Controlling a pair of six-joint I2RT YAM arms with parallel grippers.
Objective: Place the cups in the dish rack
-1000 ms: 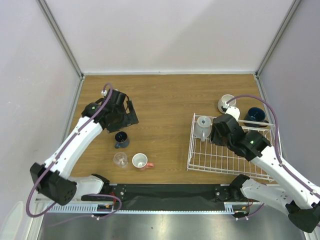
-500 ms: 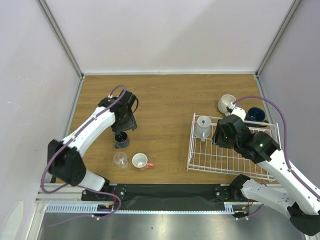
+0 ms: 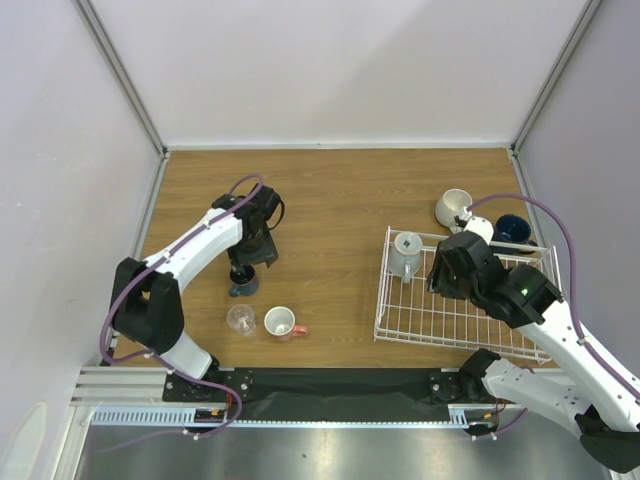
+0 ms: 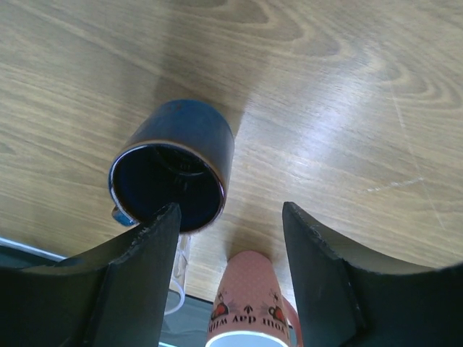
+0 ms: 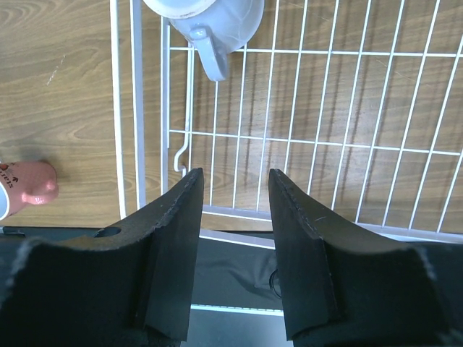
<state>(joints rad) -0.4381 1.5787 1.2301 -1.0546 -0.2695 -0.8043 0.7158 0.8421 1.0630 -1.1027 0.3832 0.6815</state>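
My left gripper [image 3: 250, 256] is open and empty, low over the table. A dark blue mug [image 3: 242, 279] stands upright at its left finger [image 4: 145, 267]; in the left wrist view the mug's right rim is between the jaws. A reddish-pink cup [image 3: 281, 322] stands upright, and a clear glass [image 3: 240, 318] stands beside it. My right gripper [image 3: 447, 270] is open and empty over the white dish rack [image 3: 381, 295]. A pale grey-blue mug [image 3: 406, 252] sits in the rack's far left corner.
A cream-white mug [image 3: 453, 208] and a dark blue cup [image 3: 512, 232] stand on the table behind the rack. In the right wrist view the rack's near rail [image 5: 239, 214] lies below my fingers, the pink cup [image 5: 25, 184] far left.
My left gripper swung round and came toward the near side, down next to the dark blue mug. My right gripper drew back slightly from the grey-blue mug over the rack.
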